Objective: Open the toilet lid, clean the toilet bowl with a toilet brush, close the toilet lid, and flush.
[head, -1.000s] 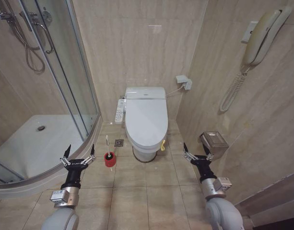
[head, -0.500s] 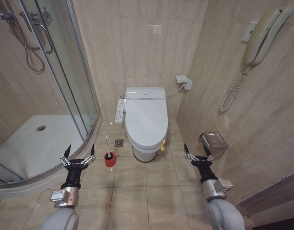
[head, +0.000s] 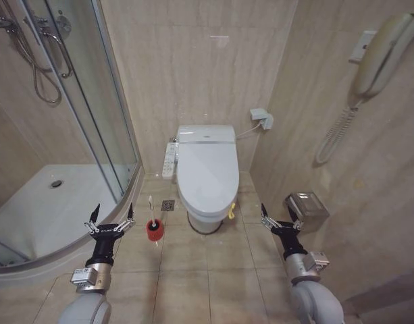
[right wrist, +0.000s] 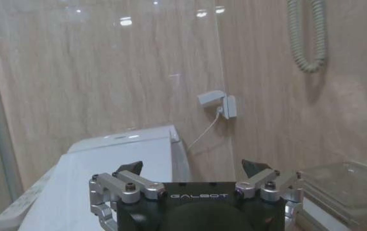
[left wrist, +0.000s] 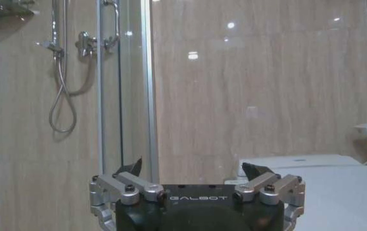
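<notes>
since a second ago our head camera has shifted: the whole scene sits a little lower and to the right in our view, the wall phone closer to the right edge, so it is us moving and not the fixtures. our arms look much as they did.

our left gripper (head: 111, 217) hangs low on our left over the floor tiles, just in front of the shower tray (head: 51, 202) rim, fingers spread wide and holding nothing. our right gripper (head: 281, 217) hangs low on our right, near the steel box (head: 306, 204) on the right wall, also spread wide and empty. in the left wrist view the left gripper (left wrist: 193, 172) stands agape, with the glass shower door (left wrist: 122, 86) beyond it and the toilet lid (left wrist: 337, 187) off to one side. in the right wrist view the right gripper (right wrist: 193, 169) is agape too, with the lid (right wrist: 106, 178) stretching out ahead.

the toilet lid (head: 207, 169) lies shut on the toilet bowl (head: 205, 217), which stands against the back wall straight ahead of us, between the two grippers and farther off. a yellow strap (head: 231, 211) hangs by the lid's front right edge. a control panel (head: 169, 159) sticks out on the bowl's left side.

the toilet brush (head: 151, 208) stands in its red holder (head: 154, 229) on the floor, left of the bowl's foot and just right of our left gripper, apart from it. a floor drain (head: 168, 204) sits between the brush and the bowl.
</notes>
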Robot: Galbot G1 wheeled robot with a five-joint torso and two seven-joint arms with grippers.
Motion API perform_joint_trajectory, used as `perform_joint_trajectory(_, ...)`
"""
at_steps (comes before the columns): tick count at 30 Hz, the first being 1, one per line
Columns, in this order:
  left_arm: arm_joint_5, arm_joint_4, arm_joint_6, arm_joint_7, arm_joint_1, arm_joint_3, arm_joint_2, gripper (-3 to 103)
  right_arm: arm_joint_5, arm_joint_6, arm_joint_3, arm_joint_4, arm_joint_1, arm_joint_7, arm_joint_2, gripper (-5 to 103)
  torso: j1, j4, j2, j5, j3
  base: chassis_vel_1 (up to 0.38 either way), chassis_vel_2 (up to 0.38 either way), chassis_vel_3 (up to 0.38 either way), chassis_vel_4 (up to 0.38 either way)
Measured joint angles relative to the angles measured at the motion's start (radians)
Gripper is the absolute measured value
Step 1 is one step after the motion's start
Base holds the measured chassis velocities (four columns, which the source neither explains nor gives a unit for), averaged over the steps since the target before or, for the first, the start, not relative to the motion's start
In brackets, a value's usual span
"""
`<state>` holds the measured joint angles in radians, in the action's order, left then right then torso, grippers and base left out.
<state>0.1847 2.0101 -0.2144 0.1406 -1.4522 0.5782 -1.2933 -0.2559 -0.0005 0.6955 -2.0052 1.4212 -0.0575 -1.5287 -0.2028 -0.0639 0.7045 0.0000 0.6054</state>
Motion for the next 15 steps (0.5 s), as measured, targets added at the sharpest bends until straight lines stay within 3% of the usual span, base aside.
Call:
perform_joint_trajectory(9,0.0,0.0,0.0,0.0,0.0,0.0,0.0,100,0.006,0.022,0.014,0.016,-0.008,0.014,0.002,100,0.0,0.0005,0.0,0.0002,0.0,-0.239,0.23,0.246,-0.229)
perform_joint_trajectory(12,0.0,0.0,0.0,0.0,0.001,0.0,0.0,100,0.01,0.038,0.019,0.021,-0.01,0.016,0.003,100,-0.001,-0.0005,0.0,-0.0004,0.0,-0.224,0.259,0.222,-0.191)
perform_joint_trajectory(15,0.0,0.0,0.0,0.0,0.001,0.0,0.0,100,0.015,0.045,0.022,0.026,-0.012,0.015,0.005,100,-0.001,0.0002,0.0,0.0001,0.0,-0.136,0.12,0.06,-0.091)
